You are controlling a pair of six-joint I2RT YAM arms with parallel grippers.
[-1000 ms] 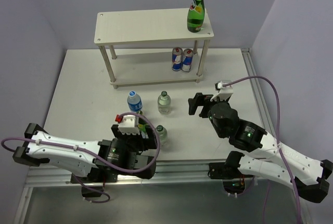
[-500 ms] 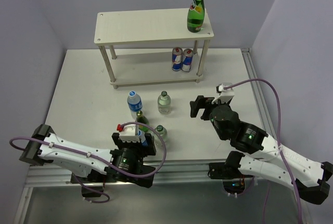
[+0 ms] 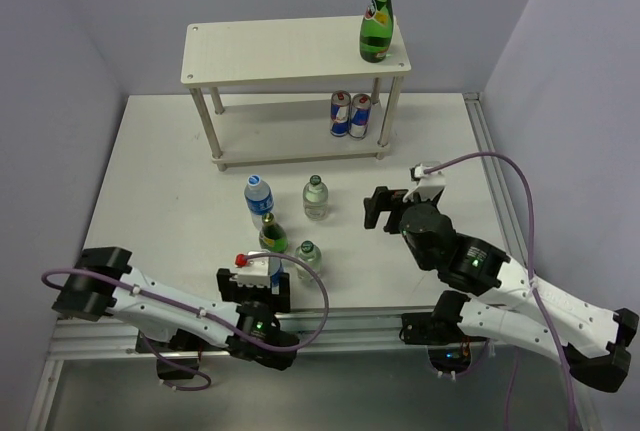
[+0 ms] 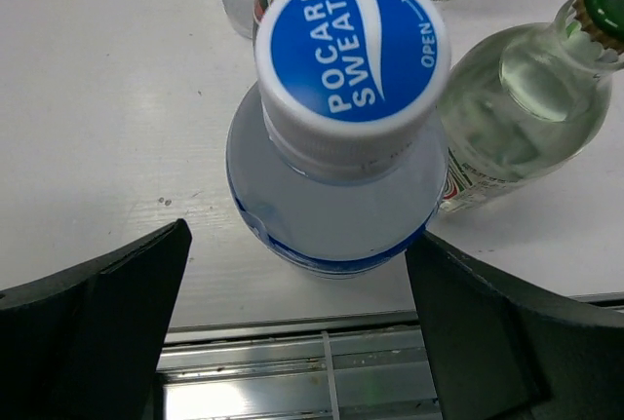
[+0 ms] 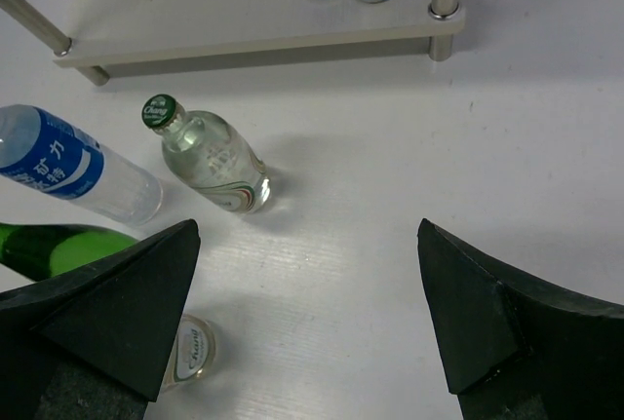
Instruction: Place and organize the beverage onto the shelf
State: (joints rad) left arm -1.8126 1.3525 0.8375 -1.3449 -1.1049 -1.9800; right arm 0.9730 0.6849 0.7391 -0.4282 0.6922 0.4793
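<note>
The shelf [image 3: 290,51] stands at the back, with a green bottle [image 3: 376,21] on its top board and two cans [image 3: 350,114] on the lower board [image 5: 253,20]. Several beverage bottles stand on the table. My left gripper [image 3: 255,289] is open at the near edge. A Pocari Sweat bottle [image 4: 336,196] with a blue cap stands just ahead of my left gripper [image 4: 297,240], untouched. My right gripper [image 3: 385,206] hangs open over bare table, right of a clear glass bottle [image 3: 316,197]. Nothing lies between the fingers of the right gripper [image 5: 307,235].
A blue-labelled water bottle [image 3: 259,196], a dark green bottle [image 3: 272,236] and a second clear bottle [image 3: 308,256] stand close together by the Pocari bottle. That clear bottle [image 4: 526,89] nearly touches it. The metal table rail [image 4: 331,391] runs just behind the left fingers.
My left arm has pulled back toward the near table edge and its gripper has dropped lower behind the Pocari bottle. The right gripper has shifted only slightly. Both stay open.
</note>
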